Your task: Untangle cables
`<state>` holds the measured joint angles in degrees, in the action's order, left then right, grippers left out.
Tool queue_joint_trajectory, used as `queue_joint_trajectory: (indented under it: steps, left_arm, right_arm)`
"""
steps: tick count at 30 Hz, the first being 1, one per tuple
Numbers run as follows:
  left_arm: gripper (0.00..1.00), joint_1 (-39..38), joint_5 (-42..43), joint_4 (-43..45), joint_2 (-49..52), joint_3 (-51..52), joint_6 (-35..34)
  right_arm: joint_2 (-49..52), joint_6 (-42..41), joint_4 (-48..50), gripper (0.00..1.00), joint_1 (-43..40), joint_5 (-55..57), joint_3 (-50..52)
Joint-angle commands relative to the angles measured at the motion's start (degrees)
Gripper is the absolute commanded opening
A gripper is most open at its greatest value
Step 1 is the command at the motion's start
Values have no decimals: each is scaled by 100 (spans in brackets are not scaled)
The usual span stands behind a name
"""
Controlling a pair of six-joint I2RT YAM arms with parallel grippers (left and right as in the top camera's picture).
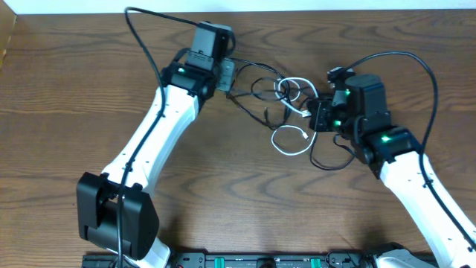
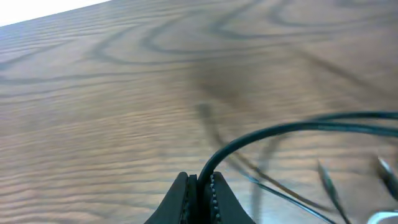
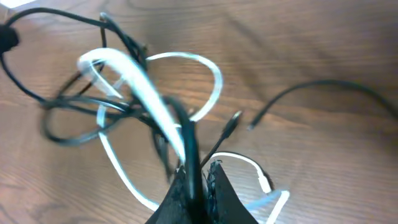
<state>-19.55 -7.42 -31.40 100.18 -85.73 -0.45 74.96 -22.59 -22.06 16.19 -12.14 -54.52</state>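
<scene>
Left claw [image 2: 200,182] clamped on a thin black flexible cable [image 2: 280,127], which arcs off to its right; right claw [image 3: 200,173] clamped on the same cable, with the thin white flexible cable [image 3: 186,61] looping just ahead; seemingly the pulling-apart step; next, draw the claws apart slowly.

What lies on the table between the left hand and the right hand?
The overhead view shows loops of the black cables and the white cable there, crossing each other.

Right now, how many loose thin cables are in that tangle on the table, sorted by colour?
white cable: 1
black cable: 2
Total: 3
</scene>
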Motion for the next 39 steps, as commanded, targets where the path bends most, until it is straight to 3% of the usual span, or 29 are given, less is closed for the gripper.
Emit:
queue_joint_trajectory:
  steps: [1, 19, 27, 34, 35, 39]
  left_arm:
    - [8, 363, -616, 0, -101, 11, -94]
    - [7, 1766, -619, 0, -101, 11, -98]
    - [7, 1851, -791, 22, -101, 11, -118]
    - [8, 1644, -455, -28, -101, 11, -116]
    - [8, 1596, -378, -42, -103, 11, -116]
    - [7, 1360, -195, -66, -103, 11, -116]
  right_arm:
    - [-389, -42, -146, 1, -361, 280, -11]
    - [-2420, 494, -1521, 1, -2614, 247, -13]
    - [-2592, 811, -1893, 1, -3307, 0, -11]
    - [-2546, 881, -1961, 1, -3338, -258, -11]
    - [-2511, 946, -1991, 6, -3335, -350, -11]
    - [-2282, 1082, -2107, 43, -3335, -732, -11]
